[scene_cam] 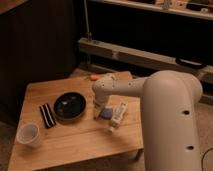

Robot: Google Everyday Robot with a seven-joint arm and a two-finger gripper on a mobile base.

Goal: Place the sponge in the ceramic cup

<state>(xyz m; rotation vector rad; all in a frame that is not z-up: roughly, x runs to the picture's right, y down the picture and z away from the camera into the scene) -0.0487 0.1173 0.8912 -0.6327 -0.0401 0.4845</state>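
Camera view, gripper (101, 108) low at sponge (106, 114), perhaps touching; hold unclear; ceramic cup (29, 135) apart

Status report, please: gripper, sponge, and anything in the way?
Gripper down at sponge, mid-table. Sponge on table, not yet in ceramic cup. Dark bowl and striped block lie between them.

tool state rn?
Tool: down on the table at the sponge, right of the dark bowl; open or closed cannot be told.
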